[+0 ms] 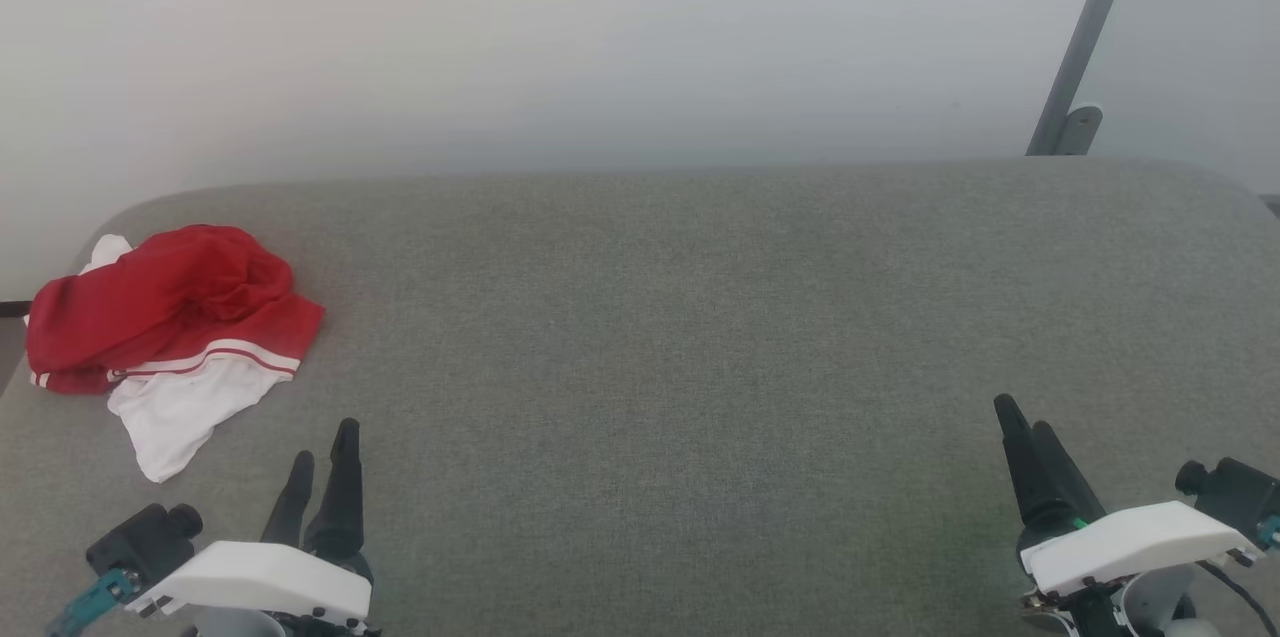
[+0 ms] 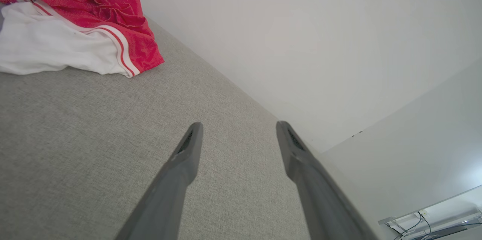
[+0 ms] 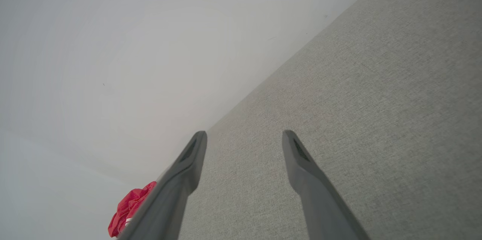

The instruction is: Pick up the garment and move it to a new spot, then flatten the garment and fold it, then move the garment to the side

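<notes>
Left gripper [image 1: 324,442] and right gripper [image 1: 1022,415] hover low, fingers parted, empty. Garment [image 1: 170,307] lies crumpled at the table's [image 1: 700,337] far-left corner. Likely light, limp, slippery; pinch a raised red fold.

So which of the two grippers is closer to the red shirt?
The left gripper: its fingers point up just short of the garment, while the right gripper sits far across the grey surface.
</notes>
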Tool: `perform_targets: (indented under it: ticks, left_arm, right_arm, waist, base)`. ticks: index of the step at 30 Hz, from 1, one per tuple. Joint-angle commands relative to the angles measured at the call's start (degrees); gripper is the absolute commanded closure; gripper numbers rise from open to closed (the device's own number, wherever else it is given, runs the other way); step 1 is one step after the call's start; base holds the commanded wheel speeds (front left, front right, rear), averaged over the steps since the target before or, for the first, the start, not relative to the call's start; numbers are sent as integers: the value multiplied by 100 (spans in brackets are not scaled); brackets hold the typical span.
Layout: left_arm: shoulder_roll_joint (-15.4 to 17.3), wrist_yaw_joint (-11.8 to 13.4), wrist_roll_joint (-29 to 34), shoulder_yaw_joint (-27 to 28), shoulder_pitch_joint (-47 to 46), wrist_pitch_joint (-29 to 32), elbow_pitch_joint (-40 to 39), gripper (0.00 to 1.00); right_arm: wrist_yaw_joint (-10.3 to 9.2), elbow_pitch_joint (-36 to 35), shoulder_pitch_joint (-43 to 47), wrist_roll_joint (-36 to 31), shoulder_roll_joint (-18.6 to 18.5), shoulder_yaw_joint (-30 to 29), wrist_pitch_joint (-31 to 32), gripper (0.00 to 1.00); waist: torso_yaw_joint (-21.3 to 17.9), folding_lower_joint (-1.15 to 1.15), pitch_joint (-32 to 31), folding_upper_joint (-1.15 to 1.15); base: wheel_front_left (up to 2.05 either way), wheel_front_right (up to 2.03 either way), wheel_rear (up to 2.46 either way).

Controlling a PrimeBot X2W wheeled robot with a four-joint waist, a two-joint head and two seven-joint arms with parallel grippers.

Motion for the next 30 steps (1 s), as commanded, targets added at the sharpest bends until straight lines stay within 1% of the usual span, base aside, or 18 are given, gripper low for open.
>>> perform_targets:
  ticks: [1, 18, 30]
  left_arm:
    - [43, -51, 244, 28, -23, -59, -66, 0]
    - [67, -126, 1637, 139, 145, -345, -185, 0]
    - [80, -137, 2393, 111, 239, -516, -295, 0]
  right_arm:
    - [1, -99, -116, -164, -55, 38, -75, 0]
    - [1, -175, -37, -1113, -258, 18, -313, 0]
    - [1, -242, 5, -1714, -324, 51, -448, 0]
  waist:
    - [-2, 0, -7, 0]
    - [-8, 0, -97, 0]
    - [-17, 0, -172, 0]
  base:
    - [0, 0, 0]
    - [0, 0, 0]
    - [0, 0, 0]
